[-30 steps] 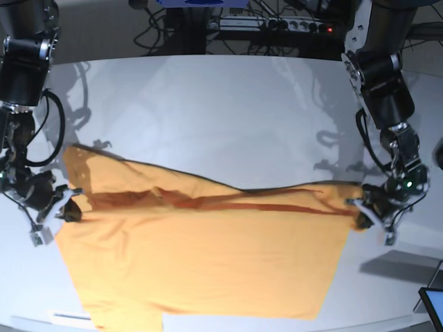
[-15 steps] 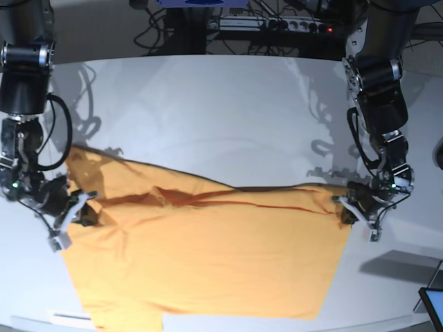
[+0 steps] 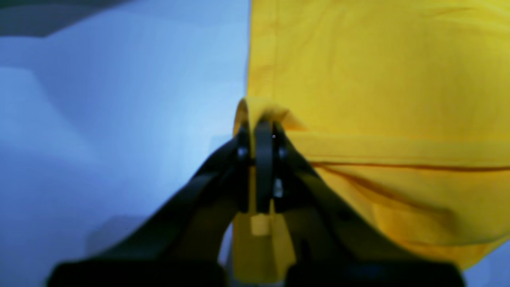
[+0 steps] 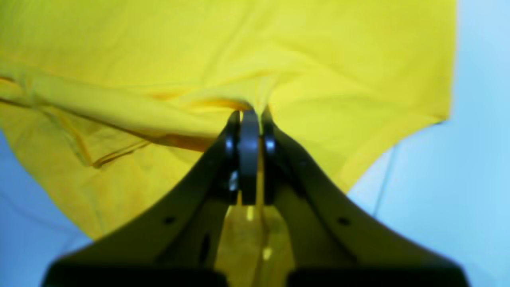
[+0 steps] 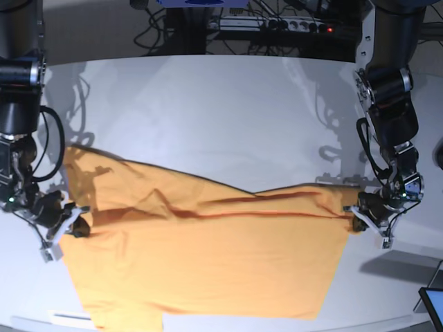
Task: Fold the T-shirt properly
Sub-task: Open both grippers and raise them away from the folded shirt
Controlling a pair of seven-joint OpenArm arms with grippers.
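The orange-yellow T-shirt lies spread over the near half of the white table, its far part doubled over toward me along a raised fold. At the shirt's right edge in the base view, my left gripper is shut on a pinch of the cloth. The left wrist view shows its jaws closed on the T-shirt at the left gripper. On the shirt's left edge my right gripper is shut on the cloth too. In the right wrist view the T-shirt bunches at the right gripper.
A power strip and tangled cables lie beyond the table's far edge. A dark screen corner shows at the bottom right, off the table. The table's near edge runs just under the shirt's hem.
Both grippers have kept their hold on the shirt's edges and moved lower. The lifted fold has moved forward and its middle now sits lower over the shirt's near part.
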